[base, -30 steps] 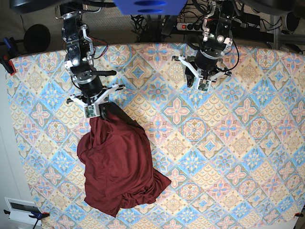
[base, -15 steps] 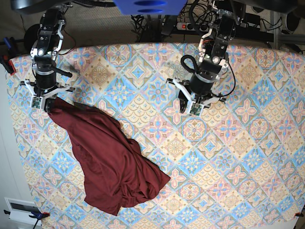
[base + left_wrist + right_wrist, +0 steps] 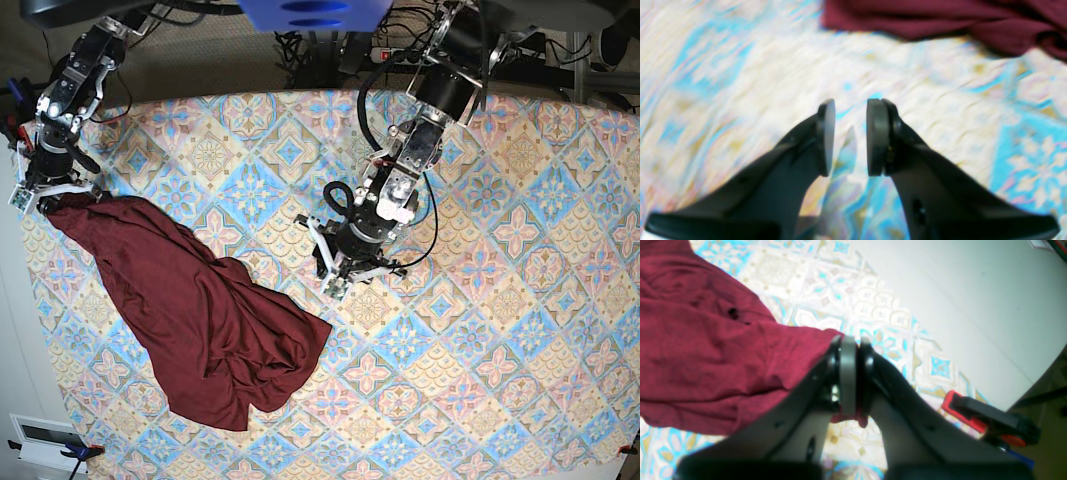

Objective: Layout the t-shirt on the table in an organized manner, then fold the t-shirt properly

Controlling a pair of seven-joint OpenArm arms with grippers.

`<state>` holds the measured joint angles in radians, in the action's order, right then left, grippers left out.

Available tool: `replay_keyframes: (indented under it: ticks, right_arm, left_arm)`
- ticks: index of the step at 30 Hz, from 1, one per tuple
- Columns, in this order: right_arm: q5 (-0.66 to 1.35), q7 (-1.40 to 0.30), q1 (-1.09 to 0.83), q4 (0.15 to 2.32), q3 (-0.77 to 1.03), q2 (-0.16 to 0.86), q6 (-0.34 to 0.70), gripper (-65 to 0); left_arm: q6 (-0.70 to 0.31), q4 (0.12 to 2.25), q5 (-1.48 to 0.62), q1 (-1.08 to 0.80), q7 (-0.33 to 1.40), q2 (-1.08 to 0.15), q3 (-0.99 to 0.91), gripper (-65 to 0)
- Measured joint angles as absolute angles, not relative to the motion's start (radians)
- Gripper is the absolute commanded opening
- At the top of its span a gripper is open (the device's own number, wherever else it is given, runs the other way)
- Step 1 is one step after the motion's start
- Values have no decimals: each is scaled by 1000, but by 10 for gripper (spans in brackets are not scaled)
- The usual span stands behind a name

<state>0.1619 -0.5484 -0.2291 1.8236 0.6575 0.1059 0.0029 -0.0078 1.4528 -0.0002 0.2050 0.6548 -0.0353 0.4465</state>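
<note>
The right gripper (image 3: pixel 850 380), jaws clamped on a t-shirt (image 3: pixel 190 300) corner, sits at the worktop (image 3: pixel 500 300) edge. The left gripper (image 3: pixel 850 136), jaws apart and empty, hovers near the crumpled hem.

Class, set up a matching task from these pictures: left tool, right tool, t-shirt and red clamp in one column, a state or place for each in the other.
Things:
1. left tool
2. right tool
3. t-shirt
4. red clamp

States or places:
A. crumpled on the table
B. at the table's edge
C. open, holding nothing
D. shut on maroon cloth

Pairs: 1-C, 2-D, 3-A, 4-B
</note>
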Motion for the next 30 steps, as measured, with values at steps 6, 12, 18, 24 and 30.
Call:
replay_keyframes:
  ticks: [6, 12, 18, 24, 30]
  right_arm:
    - [162, -548, -232, 1820, 658, 106, 0, -650]
    - [161, -546, -232, 1820, 653, 106, 0, -650]
    - [165, -548, -233, 1825, 600, 105, 7, -650]
    - [162, -548, -233, 1826, 599, 105, 0, -650]
    - [162, -547, -233, 1826, 598, 106, 0, -650]
  left_arm:
    - [-2, 1196, 4, 367, 567, 44, 459, -479]
    - [-2, 885, -1, 505, 451, 118, 458, -478]
    - [-3, 698, -4, 569, 336, 151, 458, -407]
    - [1, 636, -4, 573, 265, 145, 458, -397]
    - [-4, 540, -8, 594, 150, 150, 458, -398]
